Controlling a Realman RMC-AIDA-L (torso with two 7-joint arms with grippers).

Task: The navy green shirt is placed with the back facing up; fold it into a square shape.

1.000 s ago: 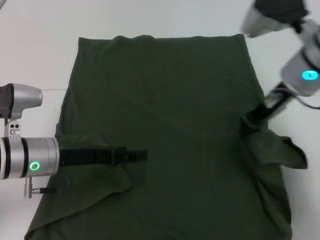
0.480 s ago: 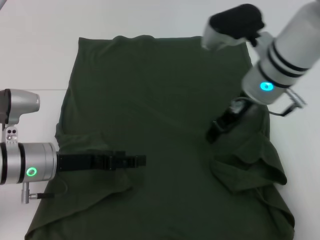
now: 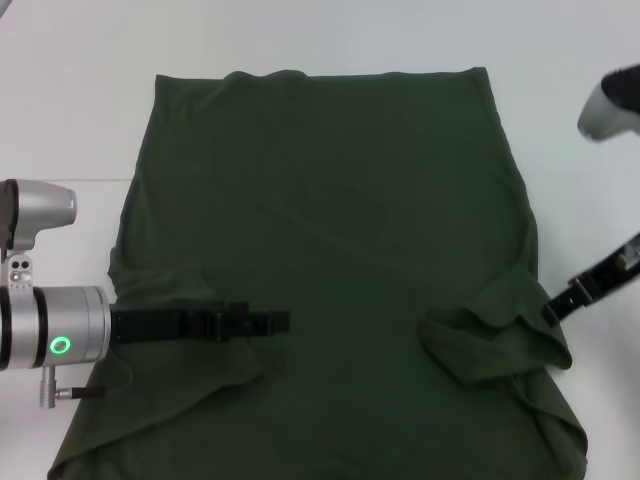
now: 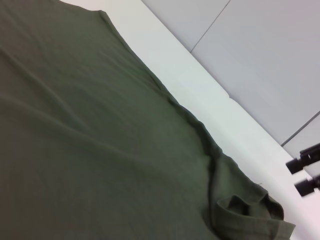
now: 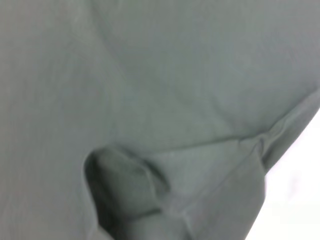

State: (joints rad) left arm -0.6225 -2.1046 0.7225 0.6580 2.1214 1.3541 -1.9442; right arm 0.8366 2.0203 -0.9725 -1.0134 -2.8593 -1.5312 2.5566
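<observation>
The navy green shirt lies spread flat, plain side up, filling most of the head view. Its right sleeve is folded inward onto the body in a rumpled flap, which also shows in the right wrist view as the sleeve. The left sleeve is folded inward too. My left gripper reaches low over the shirt's left half, above that sleeve. My right gripper hangs just off the shirt's right edge, beside the folded sleeve. In the left wrist view the right gripper stands open and holds nothing.
The white table borders the shirt on the left, far and right sides. The shirt's collar end runs out of the head view. My right arm's body is at the far right edge.
My right gripper carried the right sleeve inward over the shirt, let it go and drew back out past the right edge. The left gripper hardly moved.
</observation>
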